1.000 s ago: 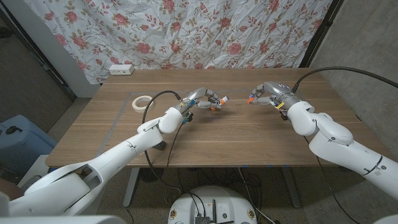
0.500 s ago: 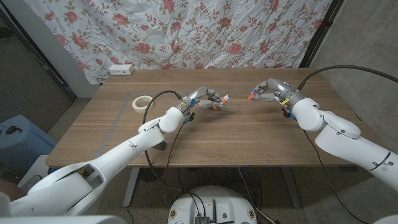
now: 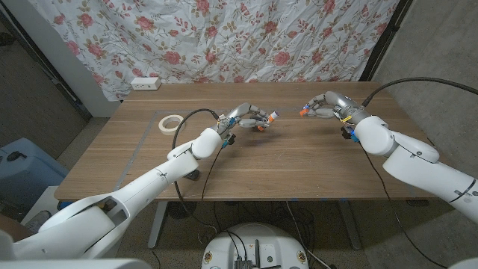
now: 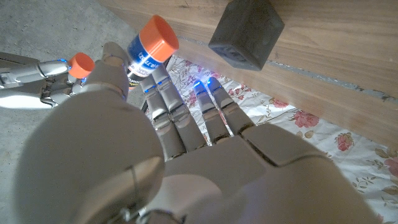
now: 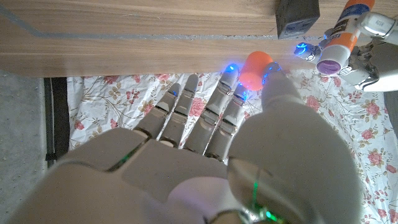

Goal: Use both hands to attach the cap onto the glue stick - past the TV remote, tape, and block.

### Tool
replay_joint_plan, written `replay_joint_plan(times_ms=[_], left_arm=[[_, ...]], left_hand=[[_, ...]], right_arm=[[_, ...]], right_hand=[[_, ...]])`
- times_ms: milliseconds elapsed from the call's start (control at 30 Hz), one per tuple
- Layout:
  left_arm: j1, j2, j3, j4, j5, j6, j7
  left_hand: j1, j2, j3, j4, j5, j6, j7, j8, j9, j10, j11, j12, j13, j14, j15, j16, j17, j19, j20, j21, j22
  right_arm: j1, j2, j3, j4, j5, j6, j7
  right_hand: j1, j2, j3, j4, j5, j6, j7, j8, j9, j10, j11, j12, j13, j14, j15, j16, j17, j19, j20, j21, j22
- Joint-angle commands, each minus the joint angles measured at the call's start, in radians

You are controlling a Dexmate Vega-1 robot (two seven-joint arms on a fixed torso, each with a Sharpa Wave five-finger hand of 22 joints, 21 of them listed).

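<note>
Wooden table (image 3: 284, 161): left hand (image 3: 243, 118) grips glue stick (image 3: 267, 119), open end toward right hand (image 3: 323, 107) pinching cap (image 3: 302, 113).

The table (image 3: 261, 161) is brown wood with a fine grain. Behind it hangs a white cloth (image 3: 224, 37) printed with pink roses and green leaves. The glue stick (image 4: 149, 50) is white with a blue label and an orange end; its open tip looks purple in the right wrist view. The cap (image 5: 256, 68) is orange. The tape (image 3: 172, 122) is off-white. The block (image 4: 245, 34) is dark grey. Both hands, left (image 3: 246, 117) and right (image 3: 327, 106), are silver-grey, with blue lights on the fingertips (image 5: 231, 70). The arms are white, the cables black.
</note>
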Motion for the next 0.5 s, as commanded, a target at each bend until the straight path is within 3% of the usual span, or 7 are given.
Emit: replay_joint_plan(times_ms=[33, 500], left_arm=[[-0.011, -0.019, -0.004, 0.036, -0.029, -0.052, -0.012], [-0.019, -0.024, 0.01, 0.045, -0.017, -0.06, -0.032]], left_hand=[[0.0, 0.046, 0.002, -0.001, 0.005, 0.01, 0.025, 0.009, 0.018, -0.009, 0.0, 0.006, 0.003, 0.017, -0.109, 0.007, 0.001, 0.069, -0.01, 0.016, 0.002], [0.001, 0.048, 0.005, 0.0, 0.005, 0.007, 0.024, 0.009, 0.018, -0.013, 0.0, 0.007, 0.003, 0.027, -0.114, 0.006, 0.0, 0.057, -0.026, 0.0, 0.003]], right_arm=[[0.021, -0.033, 0.002, 0.008, 0.057, 0.029, -0.005], [0.083, -0.07, -0.025, -0.027, 0.07, 0.019, 0.05]], right_hand=[[0.003, 0.01, -0.004, -0.001, -0.001, -0.002, -0.001, -0.004, 0.004, 0.002, 0.002, -0.002, 0.003, -0.003, -0.14, 0.003, 0.004, -0.005, -0.004, -0.002, 0.002], [0.006, 0.014, -0.01, -0.002, -0.005, -0.001, -0.001, -0.009, 0.004, 0.001, 0.001, -0.005, 0.006, -0.01, -0.141, 0.003, 0.003, -0.008, 0.001, -0.002, 0.002]])
